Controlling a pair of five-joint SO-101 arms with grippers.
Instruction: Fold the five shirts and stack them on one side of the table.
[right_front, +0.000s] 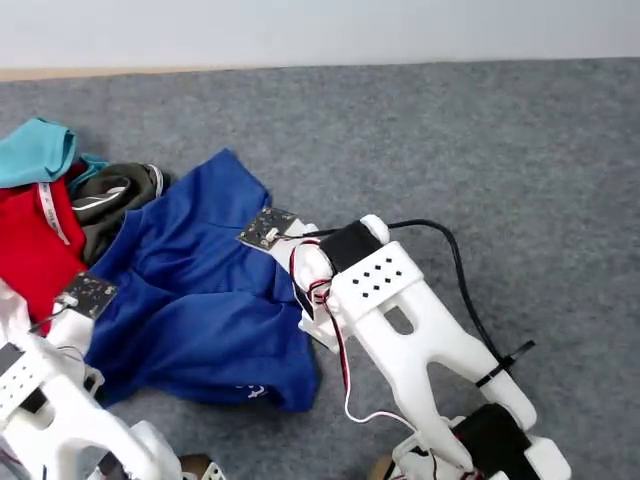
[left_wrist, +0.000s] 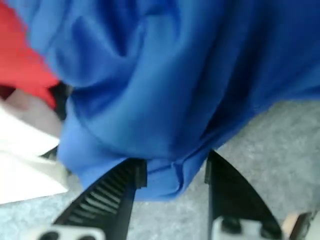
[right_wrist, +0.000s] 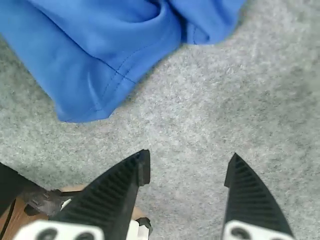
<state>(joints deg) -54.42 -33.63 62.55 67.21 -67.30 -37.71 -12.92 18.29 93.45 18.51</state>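
A blue shirt (right_front: 200, 290) lies crumpled on the grey carpeted table, left of centre. My left gripper (left_wrist: 172, 167) is at its near left edge, open, with the blue hem (left_wrist: 165, 175) bunched between its fingers. My right gripper (right_wrist: 187, 165) hangs open over bare carpet just off the shirt's right edge (right_wrist: 100, 75), holding nothing. A red shirt (right_front: 30, 240), a teal shirt (right_front: 35, 150) and a dark olive shirt (right_front: 115, 195) are piled at the far left, partly under the blue one.
The right arm's white body (right_front: 400, 320) and its black cable (right_front: 460, 280) cross the middle of the table. Grey carpet (right_front: 480, 150) stretches free across the back and right. Something white (left_wrist: 25, 150) lies beside the left gripper.
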